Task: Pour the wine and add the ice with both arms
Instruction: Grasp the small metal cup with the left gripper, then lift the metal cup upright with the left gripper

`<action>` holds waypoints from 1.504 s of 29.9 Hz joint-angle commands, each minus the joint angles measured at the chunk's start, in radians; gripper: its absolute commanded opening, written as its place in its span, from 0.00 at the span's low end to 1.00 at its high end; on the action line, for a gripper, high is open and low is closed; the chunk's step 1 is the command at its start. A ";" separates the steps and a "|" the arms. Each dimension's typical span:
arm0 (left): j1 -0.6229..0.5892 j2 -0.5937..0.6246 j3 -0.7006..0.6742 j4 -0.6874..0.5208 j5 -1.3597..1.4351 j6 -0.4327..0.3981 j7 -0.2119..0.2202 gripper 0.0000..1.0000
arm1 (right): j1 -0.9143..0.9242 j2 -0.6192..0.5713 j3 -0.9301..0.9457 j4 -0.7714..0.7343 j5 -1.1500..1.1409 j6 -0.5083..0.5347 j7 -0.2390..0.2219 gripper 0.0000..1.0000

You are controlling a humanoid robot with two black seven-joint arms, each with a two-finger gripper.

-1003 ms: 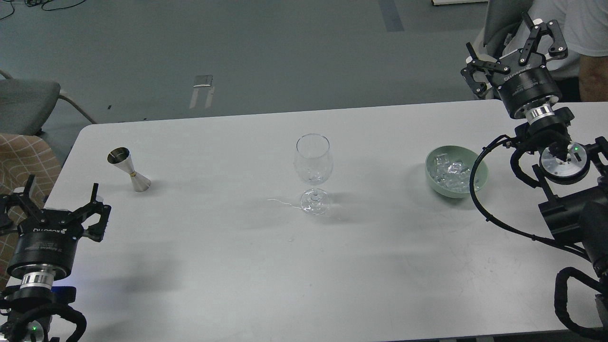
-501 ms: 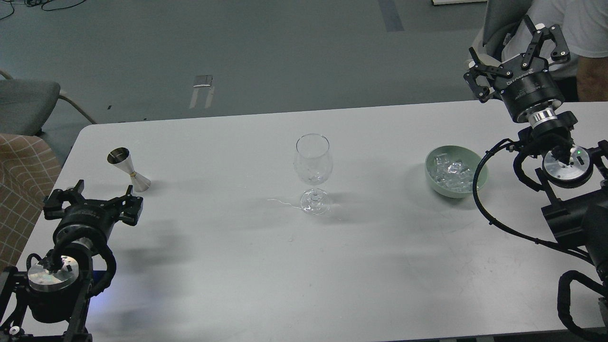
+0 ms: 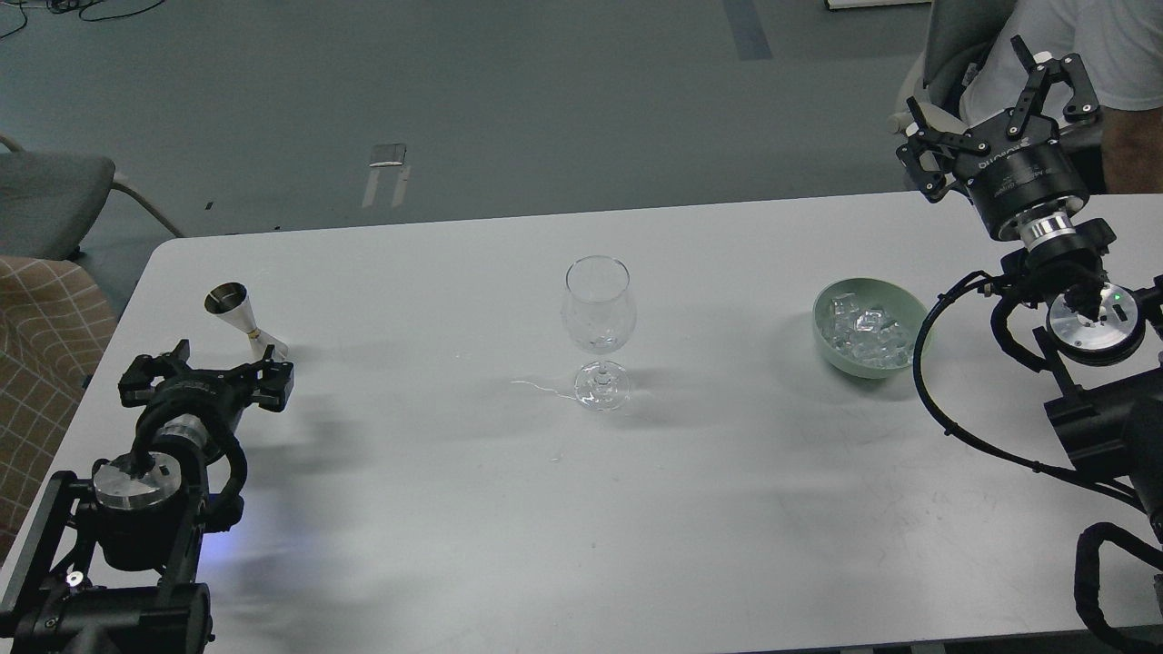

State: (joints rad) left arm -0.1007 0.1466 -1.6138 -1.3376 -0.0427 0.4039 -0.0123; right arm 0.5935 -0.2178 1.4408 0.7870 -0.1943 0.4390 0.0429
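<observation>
A: Left gripper [image 3: 207, 382]?
B: Fingers spread, nothing held, low over the table [image 3: 454, 509] at its left edge. Jigger [image 3: 243, 322] stands upright just past it at 1 o'clock, base close to the right fingertip; touching or not, can't tell.
A: Middle?
B: Glass [image 3: 598, 332] upright, table centre, well apart from both grippers.
A: Right side?
B: Bowl [image 3: 870, 329] with ice [image 3: 868, 329], 3 o'clock of the glass. Right gripper [image 3: 998, 116] raised, fingers spread, holding nothing, at 1 o'clock of the bowl, apart from it.
</observation>
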 commanded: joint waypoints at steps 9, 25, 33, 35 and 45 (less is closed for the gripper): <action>-0.060 0.001 0.000 0.095 0.000 -0.017 -0.011 0.79 | -0.021 0.000 0.000 -0.003 -0.002 -0.003 0.000 1.00; -0.132 0.004 0.017 0.218 0.003 -0.068 -0.011 0.77 | -0.020 -0.008 0.000 -0.009 -0.004 -0.034 0.002 1.00; -0.155 0.007 0.011 0.282 0.001 -0.135 -0.011 0.76 | -0.020 -0.017 0.001 -0.011 -0.004 -0.063 0.008 1.00; -0.178 0.007 0.009 0.310 0.001 -0.135 -0.011 0.75 | -0.020 -0.017 0.001 -0.009 -0.004 -0.063 0.011 1.00; -0.223 0.002 0.003 0.402 0.001 -0.178 -0.012 0.74 | -0.017 -0.017 0.001 -0.011 -0.004 -0.065 0.012 1.00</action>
State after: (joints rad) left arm -0.3203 0.1526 -1.6100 -0.9426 -0.0415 0.2355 -0.0235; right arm 0.5766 -0.2344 1.4420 0.7778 -0.1979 0.3759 0.0551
